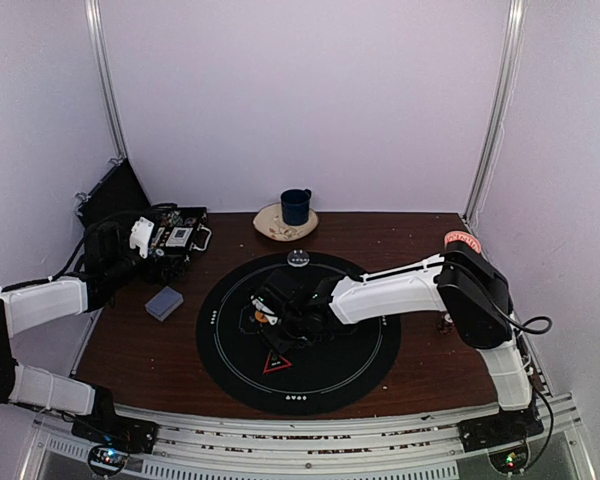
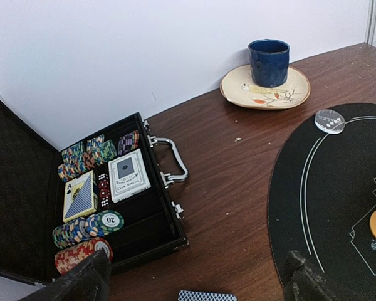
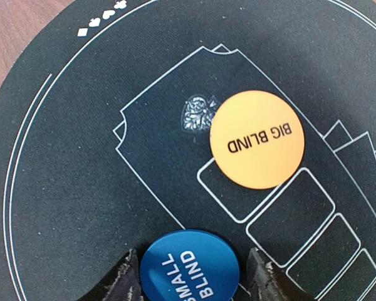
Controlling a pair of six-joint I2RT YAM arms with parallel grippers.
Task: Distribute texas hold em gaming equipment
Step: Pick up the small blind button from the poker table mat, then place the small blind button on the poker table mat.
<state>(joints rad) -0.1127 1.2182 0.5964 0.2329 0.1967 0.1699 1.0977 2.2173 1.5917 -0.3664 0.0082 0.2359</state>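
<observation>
From above, the right gripper (image 1: 270, 312) sits low over the middle of the round black mat (image 1: 355, 372). The red-edged black triangle marker (image 1: 277, 363) lies on the mat just on its near side, and a white button disc (image 1: 298, 258) lies at the mat's far rim beyond it. The left gripper (image 1: 145, 240) hangs beside the open chip case (image 1: 185, 235). A grey-blue card deck (image 1: 164, 302) lies on the wood just nearer the bases than it, and the dark blue mug (image 1: 296, 206) stands on a plate (image 1: 272, 228) well off to its right. In the left wrist view the fingers (image 2: 81, 282) are spread wide with nothing between them. The case lies ahead and to their left, holding rows of striped poker chips (image 2: 88, 229) and two boxed card packs (image 2: 129, 175). In the right wrist view the blue SMALL BLIND disc (image 3: 189, 266) lies flat on the mat between that gripper's fingertips (image 3: 122, 283), which flank it closely. Whether they press on it I cannot tell. The orange BIG BLIND disc (image 3: 257, 139) lies ahead of them, slightly right and apart from the blue one.
</observation>
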